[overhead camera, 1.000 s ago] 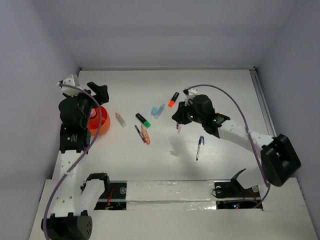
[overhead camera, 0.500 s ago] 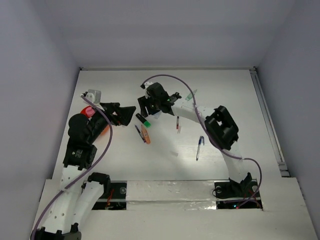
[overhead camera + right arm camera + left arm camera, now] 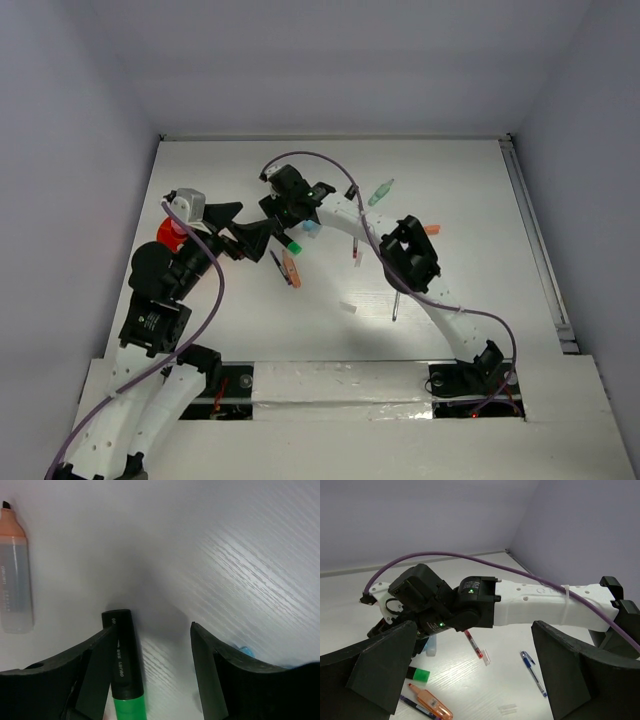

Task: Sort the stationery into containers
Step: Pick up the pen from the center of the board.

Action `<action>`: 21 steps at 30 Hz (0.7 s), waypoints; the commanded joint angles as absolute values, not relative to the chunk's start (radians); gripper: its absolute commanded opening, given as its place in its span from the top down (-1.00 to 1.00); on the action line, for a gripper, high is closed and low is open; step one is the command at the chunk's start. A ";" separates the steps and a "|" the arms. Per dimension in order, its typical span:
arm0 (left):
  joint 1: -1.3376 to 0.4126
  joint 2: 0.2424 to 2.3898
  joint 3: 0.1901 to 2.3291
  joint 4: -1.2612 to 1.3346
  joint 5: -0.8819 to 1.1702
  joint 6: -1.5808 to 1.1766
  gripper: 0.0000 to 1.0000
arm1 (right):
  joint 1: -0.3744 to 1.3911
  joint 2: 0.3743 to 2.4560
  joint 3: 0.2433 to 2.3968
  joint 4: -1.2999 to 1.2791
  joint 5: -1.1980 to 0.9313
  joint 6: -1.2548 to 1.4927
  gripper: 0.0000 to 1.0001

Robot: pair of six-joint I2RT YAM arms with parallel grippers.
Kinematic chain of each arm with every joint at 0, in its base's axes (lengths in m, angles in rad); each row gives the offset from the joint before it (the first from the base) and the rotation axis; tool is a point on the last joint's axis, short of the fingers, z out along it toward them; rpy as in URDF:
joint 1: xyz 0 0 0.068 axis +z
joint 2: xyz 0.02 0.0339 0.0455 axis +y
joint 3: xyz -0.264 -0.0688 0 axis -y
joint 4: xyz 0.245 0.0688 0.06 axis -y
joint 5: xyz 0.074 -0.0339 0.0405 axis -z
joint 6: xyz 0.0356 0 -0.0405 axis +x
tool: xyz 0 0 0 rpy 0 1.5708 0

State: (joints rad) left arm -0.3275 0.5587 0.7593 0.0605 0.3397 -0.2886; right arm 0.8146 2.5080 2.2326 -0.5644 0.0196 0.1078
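My right gripper [image 3: 283, 220] is open and low over a black marker with a green cap [image 3: 288, 241]. In the right wrist view the marker [image 3: 122, 672] lies between the jaws [image 3: 155, 675], against the left finger [image 3: 92, 675]. My left gripper [image 3: 247, 226] is open and empty, just left of it; the wrist view looks between its fingers [image 3: 380, 665] mainly at my right arm. An orange marker [image 3: 291, 268] and a dark pen [image 3: 277, 266] lie close by. The orange-red pot [image 3: 170, 233] is mostly hidden behind my left arm.
A red pen [image 3: 474, 645], a blue pen [image 3: 532, 666] and a clear bit [image 3: 507, 708] lie in the middle. A pale blue cap [image 3: 311, 227] lies by the right gripper. A pink-capped tube [image 3: 14, 580] lies to the marker's left. A green item [image 3: 380, 190] and an orange bit [image 3: 430, 229] lie farther right.
My right arm has swung left across the table to the green-capped marker. My left gripper has moved from over the pot toward the middle.
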 commanded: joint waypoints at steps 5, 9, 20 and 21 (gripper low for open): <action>-0.354 0.543 0.787 0.081 0.311 -0.262 -0.98 | 0.861 2.556 2.315 -0.614 0.040 0.074 -0.28; -0.363 0.538 0.785 0.075 0.302 -0.258 -0.98 | 0.870 2.563 2.322 -0.612 0.040 0.064 -0.17; -0.373 0.523 0.781 0.064 0.288 -0.253 -0.98 | 0.870 2.595 2.342 -0.635 0.101 0.031 0.29; -0.382 0.523 0.781 0.063 0.287 -0.253 -0.98 | 0.870 2.592 2.339 -0.631 0.110 0.025 0.34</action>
State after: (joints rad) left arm -0.3687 0.5339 0.7593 0.0372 0.2943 -0.2665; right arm 0.8642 2.5637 2.3070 -0.6212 0.0711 0.0559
